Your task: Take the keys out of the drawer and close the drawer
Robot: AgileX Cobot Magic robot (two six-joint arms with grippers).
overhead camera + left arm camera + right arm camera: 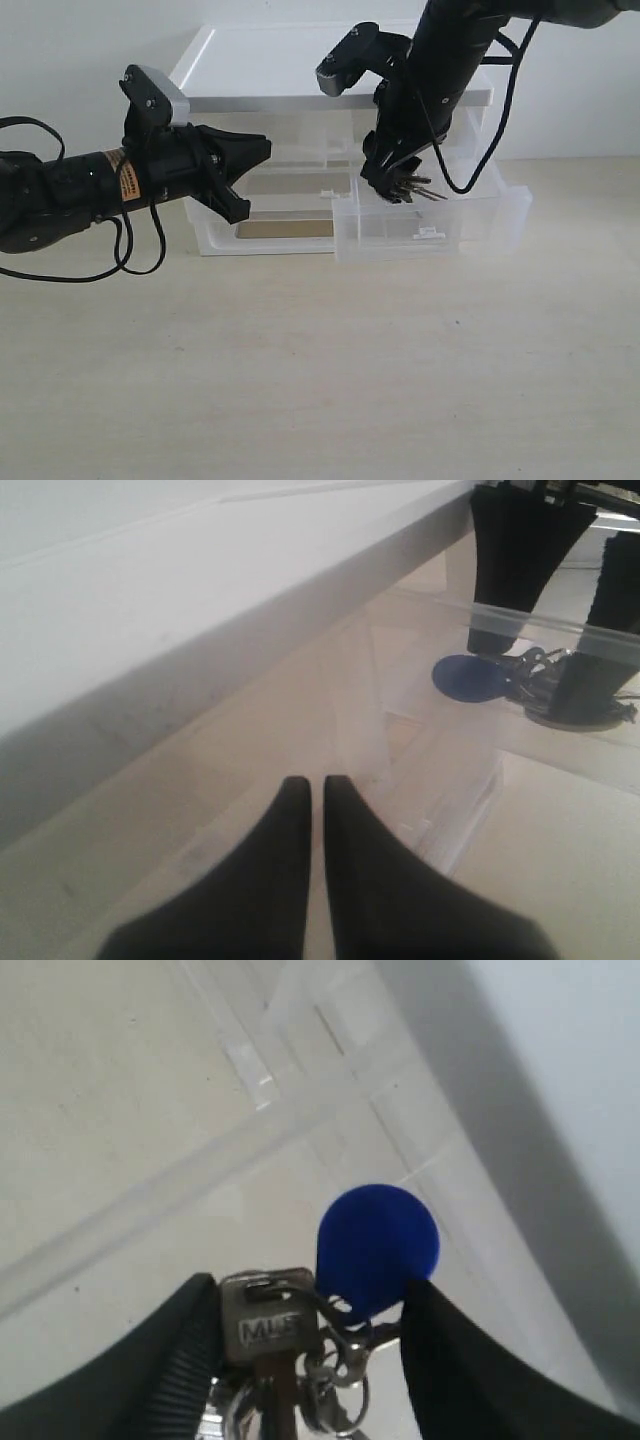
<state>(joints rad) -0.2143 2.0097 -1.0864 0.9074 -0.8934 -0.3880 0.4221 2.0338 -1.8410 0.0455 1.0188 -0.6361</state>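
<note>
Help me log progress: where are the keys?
Exterior view, right of centre: the keys are gripped in the right tool, at the rim of the open drawer.

jaws clamped on keys [275,1335] | round blue cap [378,1245] showing | translucent drawer [150,1215] beneath

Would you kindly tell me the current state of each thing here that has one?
drawer: pulled open.
keys: clamped in the right claw, at the drawer.
right claw: shut on the keys.
left claw: shut, empty.
</note>
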